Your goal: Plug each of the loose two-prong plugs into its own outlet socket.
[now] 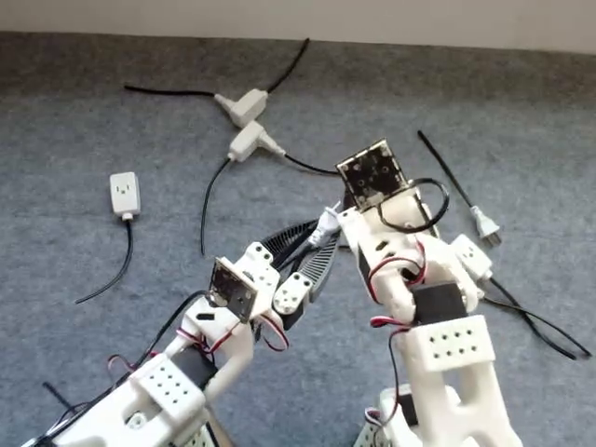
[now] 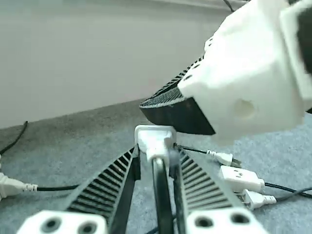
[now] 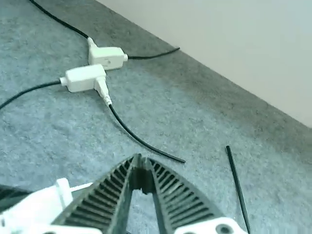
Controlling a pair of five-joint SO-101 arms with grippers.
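My left gripper (image 2: 155, 151) is shut on a white plug (image 2: 155, 139), and the plug's black cable runs back between the ribbed fingers. In the high view this plug (image 1: 328, 222) hangs above the carpet at the centre, just below the right arm's wrist camera (image 1: 372, 175). My right gripper (image 3: 141, 171) is shut, with a small dark bit between its tips that I cannot identify. It sits right next to the held plug (image 3: 34, 209). Two joined plug-and-socket pairs (image 1: 247, 107) (image 1: 247, 142) lie at the back. A loose socket (image 1: 125, 194) lies far left.
A loose two-prong plug (image 1: 484, 224) and its black cable lie to the right of the right arm (image 1: 419, 289). Another white connector (image 1: 471, 256) rests beside that arm. Black cables cross the grey carpet at the back and on the right. A wall borders the far side.
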